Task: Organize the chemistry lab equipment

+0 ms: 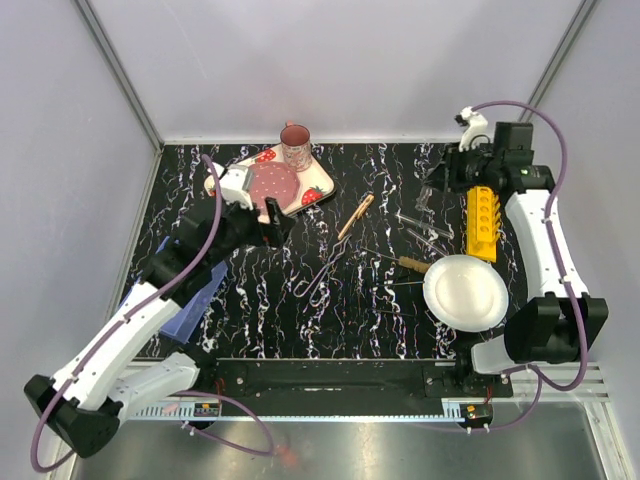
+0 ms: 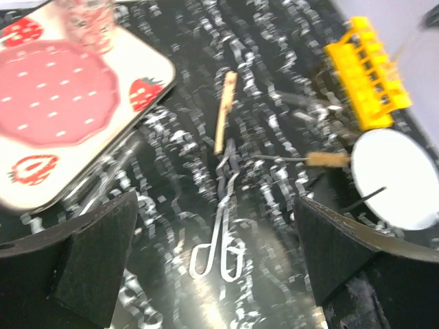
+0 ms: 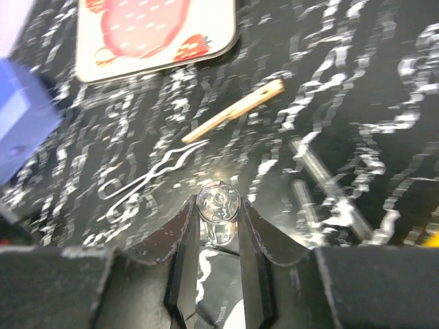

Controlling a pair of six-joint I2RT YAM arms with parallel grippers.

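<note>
Left gripper (image 2: 216, 257) is spread as wide as it goes and holds nothing. It hangs over the table (image 1: 260, 310), just off the right corner of the tray (image 2: 147, 82). Right gripper (image 3: 218, 229) is pinched narrow on a tube (image 3: 218, 204), seen end-on between the jaws, up by the far end of the rack (image 1: 482, 222). Tong (image 1: 320, 272) lies mid-table, well apart from tray and plate (image 1: 465, 292), with a wooden stick (image 1: 356, 215) just past its tip. More tubes (image 1: 420, 228) lie loose left of the rack. Plate sits just beside the rack's near end, near the table's right edge.
</note>
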